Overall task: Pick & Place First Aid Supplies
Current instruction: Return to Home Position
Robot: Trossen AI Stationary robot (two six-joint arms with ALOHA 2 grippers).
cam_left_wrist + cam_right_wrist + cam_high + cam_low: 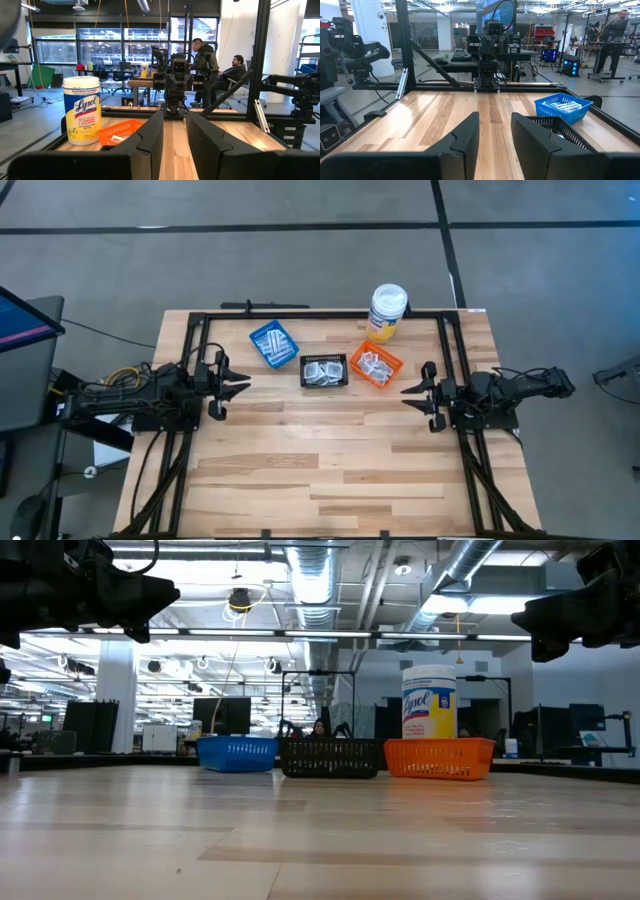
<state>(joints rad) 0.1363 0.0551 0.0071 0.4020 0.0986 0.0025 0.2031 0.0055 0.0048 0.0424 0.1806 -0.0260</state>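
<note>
left hand (246, 386) open, empty, at left edge of counter (330, 470), right hand (405, 396) open opposite, white packets (323, 372) inside blue basket (256, 338), black basket (303, 370), orange basket (392, 365)

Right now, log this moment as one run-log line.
left gripper: jaws open, at left side | right gripper: jaws open, at right side | packets: in blue basket, black basket, orange basket

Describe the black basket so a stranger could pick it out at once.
On the wooden table, three small baskets stand in a row near a tall white bottle with a yellow label. The black basket is the middle one, between the blue basket and the orange basket; it alone is dark, with white packets inside.
</note>
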